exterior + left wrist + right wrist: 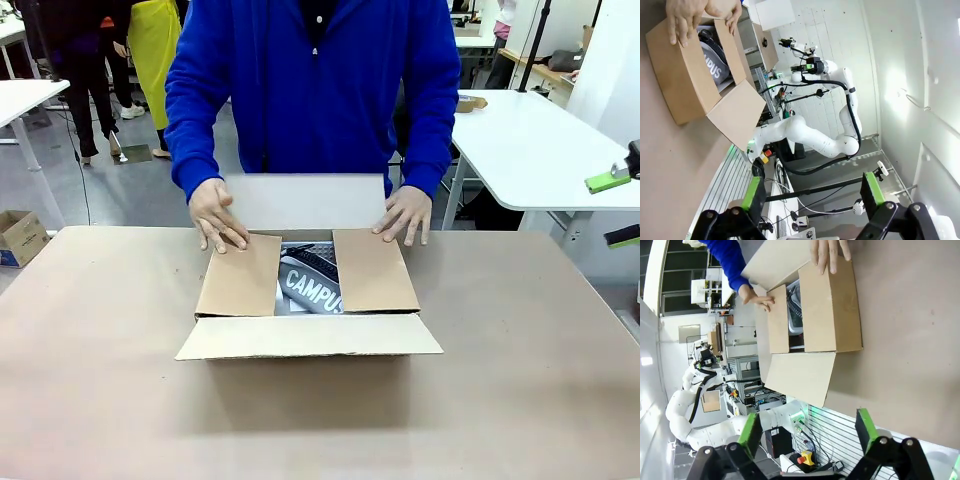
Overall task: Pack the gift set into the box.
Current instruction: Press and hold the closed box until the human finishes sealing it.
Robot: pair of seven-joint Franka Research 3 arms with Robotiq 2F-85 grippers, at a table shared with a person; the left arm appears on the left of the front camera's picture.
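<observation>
Reference: front view, twelve o'clock toward the person. The gift set, a white perforated plastic basket [794, 315] carrying a grey zip pouch lettered "CAMPUS" [312, 285] and black pens [318, 262], lies inside the large shallow brown corrugated cardboard box [300, 390], which stands at the centre of the brown table [100, 350]; the contents show through the gap between the two short flaps. The nine o'clock flap [240, 278] and the three o'clock flap [372, 272] are folded inward and lie roughly flat; the six o'clock flap [310, 338] is splayed outward toward the robot; the twelve o'clock flap [305, 202] stands upright.

The person's hands rest on the far corners, one at ten o'clock [217, 215], one at two o'clock [405, 213].

The left gripper [810, 192] has its green pads spread apart with nothing between them; the right gripper [807, 432] likewise; both hang well clear of the box.

Assessment: loading appears complete and closing half done; the two long flaps remain to be folded over.
</observation>
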